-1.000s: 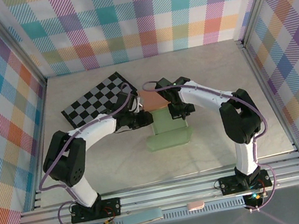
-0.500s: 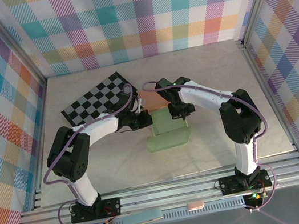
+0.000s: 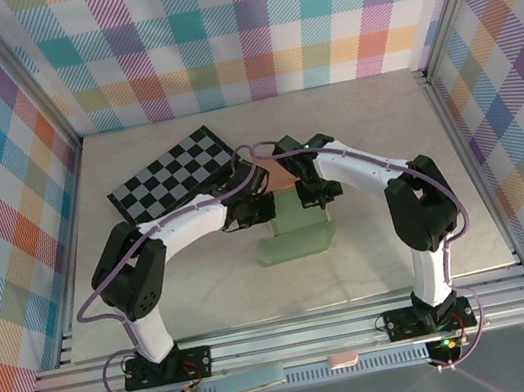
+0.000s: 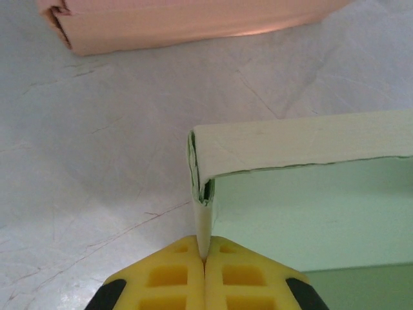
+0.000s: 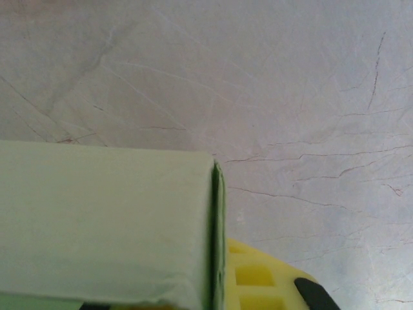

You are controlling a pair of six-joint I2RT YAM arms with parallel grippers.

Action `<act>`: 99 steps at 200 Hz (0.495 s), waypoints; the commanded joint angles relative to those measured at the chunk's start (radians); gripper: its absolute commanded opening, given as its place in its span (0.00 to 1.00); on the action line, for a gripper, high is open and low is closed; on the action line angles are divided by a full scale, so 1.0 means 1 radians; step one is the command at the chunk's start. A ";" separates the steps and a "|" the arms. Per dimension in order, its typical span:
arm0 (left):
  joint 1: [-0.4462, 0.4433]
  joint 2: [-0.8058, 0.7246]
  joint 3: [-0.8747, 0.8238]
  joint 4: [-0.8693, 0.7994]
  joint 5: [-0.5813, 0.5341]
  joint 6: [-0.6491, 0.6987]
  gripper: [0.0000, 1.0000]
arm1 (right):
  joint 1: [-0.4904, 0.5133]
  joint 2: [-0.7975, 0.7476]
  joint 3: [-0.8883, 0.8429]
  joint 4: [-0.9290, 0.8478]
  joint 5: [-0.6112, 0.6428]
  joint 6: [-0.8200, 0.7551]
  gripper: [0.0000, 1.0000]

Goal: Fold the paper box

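Note:
The pale green paper box lies partly folded in the middle of the table, its far end raised between both grippers. My left gripper is shut on the box's left wall; in the left wrist view the yellow fingers pinch that thin wall at the gripper, below the box's folded corner. My right gripper is shut on the right wall. In the right wrist view the box hides one finger, and the other yellow finger presses against the wall's edge at the gripper.
A pink folded box lies just behind the green one and appears at the top of the left wrist view. A black and grey checkerboard lies at the back left. Plaid walls enclose the table.
My left gripper has turned a little at the box and shut on its left wall. The right arm and the box have stayed put.

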 commanded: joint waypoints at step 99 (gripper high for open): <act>0.034 -0.066 -0.054 0.093 0.334 0.085 0.52 | -0.001 0.008 0.010 -0.006 -0.009 -0.015 0.00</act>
